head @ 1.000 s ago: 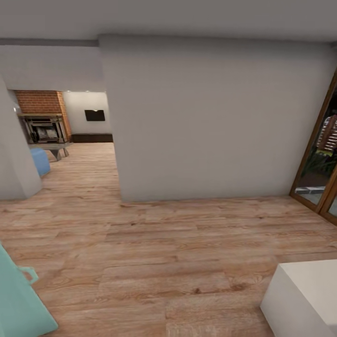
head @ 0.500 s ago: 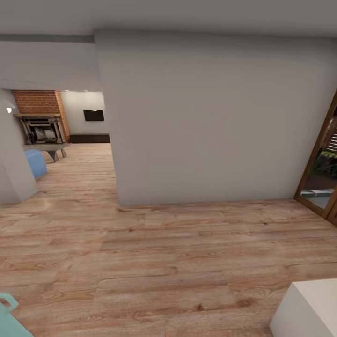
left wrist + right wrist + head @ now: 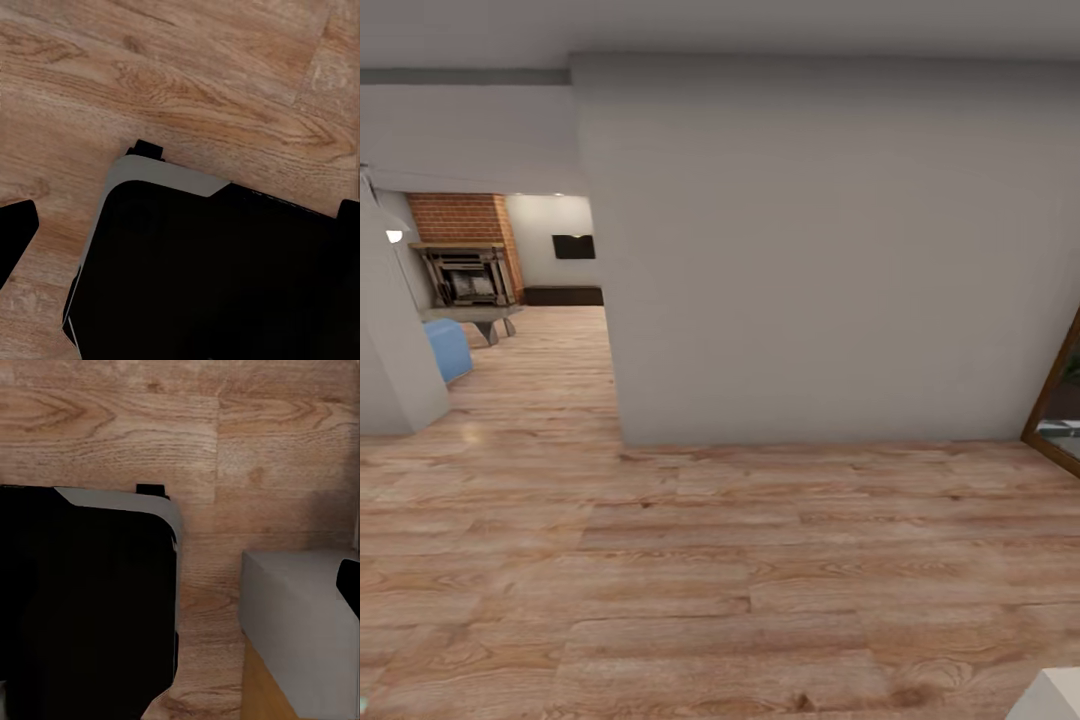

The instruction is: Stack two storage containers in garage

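Still in transit: no bin in sight, arms hanging over the planks

Plainly, neither wrist view settles how the fingers stand. In the left wrist view a dark fingertip (image 3: 15, 232) sits at one edge and another dark sliver at the opposite edge, over bare wood plank floor (image 3: 187, 67); that looks like a wide spread with nothing between, but I cannot tell for sure. In the right wrist view a single dark tip (image 3: 349, 585) shows at one edge, so its state cannot be told either.

Just beyond each gripper lies the robot's own black base with a pale rim (image 3: 165, 176), and on the right arm's side a grey-topped box (image 3: 300, 615) stands close beside that base.

Further out, the head view gives one grey wall block (image 3: 820, 250) straight ahead, one opening to its left, one brick fireplace (image 3: 465, 265), one blue seat (image 3: 448, 348), one low bench (image 3: 475, 318) and one wood-framed glass door (image 3: 1060, 410) far right.

Storage containers counted: none of the two. I judge this to be the travel step, heading to fetch a bin. The next move calls for steering the base through the opening toward the living room, keeping clear of the wall corner
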